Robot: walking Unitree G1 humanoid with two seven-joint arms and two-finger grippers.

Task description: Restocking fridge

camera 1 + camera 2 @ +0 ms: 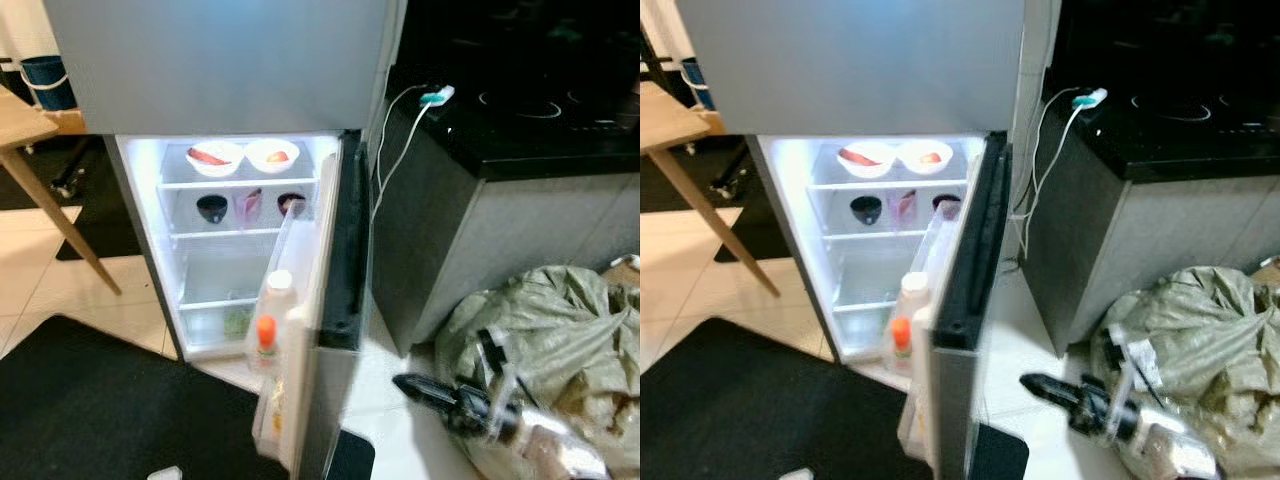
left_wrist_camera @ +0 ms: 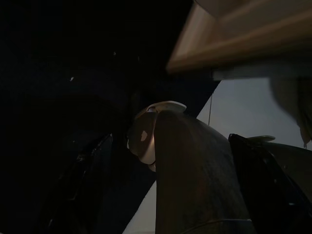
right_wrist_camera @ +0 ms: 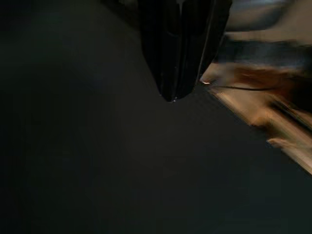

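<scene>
Left eye view: the fridge (image 1: pixel 225 70) is being shown with its lower door (image 1: pixel 325 330) swung open toward the camera, its lit interior lying to the left of and farther away than the right gripper (image 1: pixel 410 385). That gripper is being held at the near right, well above the pale tiled floor (image 1: pixel 30 290), well apart from the door's edge; in the right wrist view its two black fingers (image 3: pixel 178 48) are being pressed together to a closed point. The left gripper (image 2: pixel 170 195) is being seen dimly in its wrist view, fingers set wide apart around a dark rounded object that cannot be identified.

Two white bowls (image 1: pixel 243 156) holding red food are sitting on the top glass shelf, with dark bowls (image 1: pixel 211 208) on the shelf below. A white bottle (image 1: pixel 277 300) and an orange-capped bottle (image 1: pixel 265 335) are standing in the door rack.

A black mat (image 1: pixel 110 410) is lying on the floor before the fridge. A crinkled greenish plastic bag (image 1: pixel 550 330) is slumping at the right beside a grey counter (image 1: pixel 480 250) with a glossy black top, over which a white cable (image 1: pixel 395 150) is hanging. A wooden table (image 1: pixel 30 130) is standing at the far left.
</scene>
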